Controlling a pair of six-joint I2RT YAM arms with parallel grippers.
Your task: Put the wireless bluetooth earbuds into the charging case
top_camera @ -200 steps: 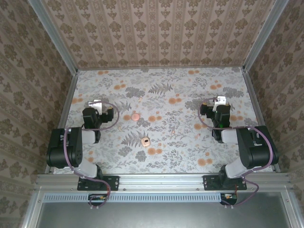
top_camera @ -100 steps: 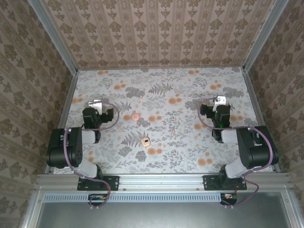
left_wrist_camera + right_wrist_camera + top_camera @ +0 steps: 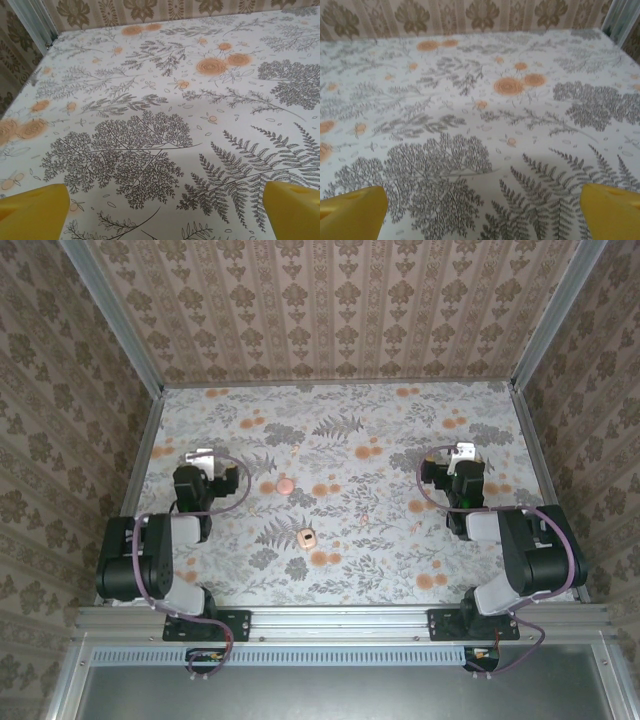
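Floral tablecloth (image 3: 400,430) inside patterned walls, lots of orange blooms, and that's your first trap. The charging case (image 3: 306,537) sits low centre, between the two arms and well apart from both. A round pink piece (image 3: 286,484) lies just beyond it; it's too small to tell whether it's an earbud or a lid, so don't assume. The left gripper (image 3: 203,456) and right gripper (image 3: 463,451) are both spread wide and hold nothing, and yellow fingertips (image 3: 35,212) sit at the corners of each wrist view over bare cloth. Risks: you may mistake a printed bloom for a bud, wide fingers may shove the light case instead of seating anything, a tiny bud may squirt out of the pads, and the arms may clash if both head for centre together.
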